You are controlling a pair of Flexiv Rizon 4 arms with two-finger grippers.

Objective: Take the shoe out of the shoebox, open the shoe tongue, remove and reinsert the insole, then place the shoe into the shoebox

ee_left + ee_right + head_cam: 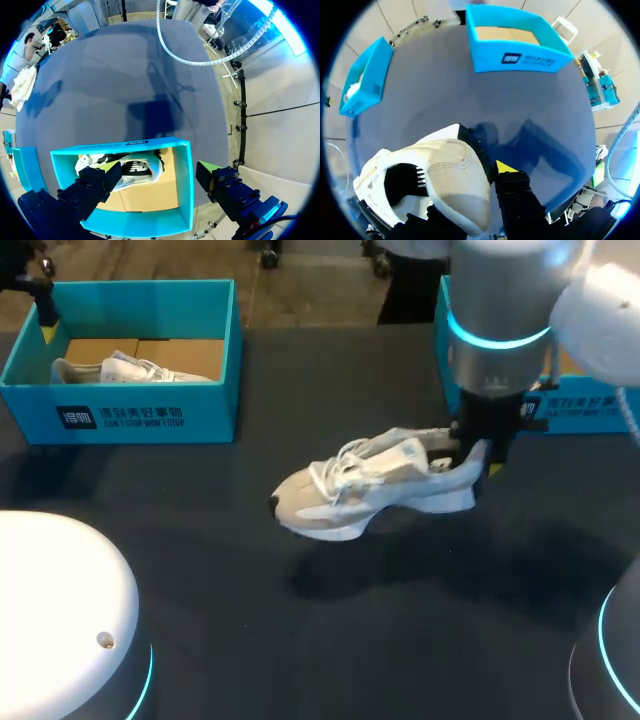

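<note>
Your right gripper point(472, 455) is clamped on the shoe point(365, 490) at its heel, lifted over the middle of the table point(300, 640). Your left gripper point(159, 172) hangs with fingers apart over the far-left corner box point(185, 175), second shoe point(135, 170) inside.

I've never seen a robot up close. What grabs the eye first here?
A white shoe, held by its heel in the right gripper over the middle of the dark table. Next, the bright blue box at the far left with a second shoe inside, the left gripper open above it.
</note>
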